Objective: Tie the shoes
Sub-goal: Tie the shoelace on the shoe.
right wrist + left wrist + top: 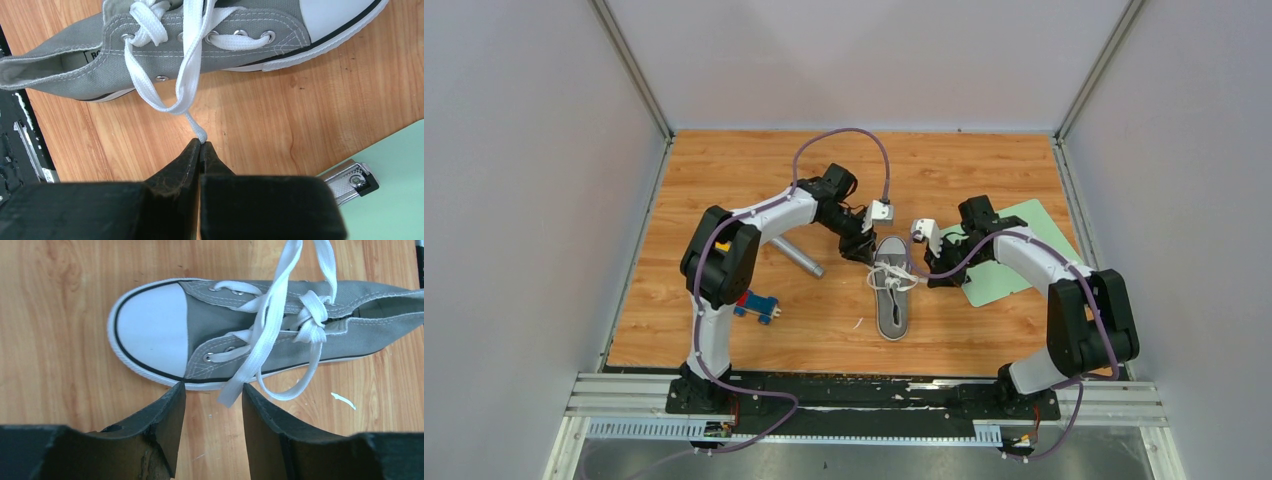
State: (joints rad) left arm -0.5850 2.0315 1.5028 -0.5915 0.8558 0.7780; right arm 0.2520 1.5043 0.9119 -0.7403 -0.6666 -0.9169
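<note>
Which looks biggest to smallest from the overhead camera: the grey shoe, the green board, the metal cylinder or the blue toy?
1. green board, though partly covered
2. grey shoe
3. metal cylinder and blue toy: about alike, the cylinder partly hidden, so unranked

Left wrist view crops the sneaker [200, 325] at its heel; a lace tip [200, 134] seemingly hides inside the right hand [201, 146].

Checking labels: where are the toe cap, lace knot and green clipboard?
toe cap [150, 330], left wrist view, white rubber centre
lace knot [312, 315], left wrist view, the crossing
green clipboard [400, 170], right wrist view, bare green face
</note>
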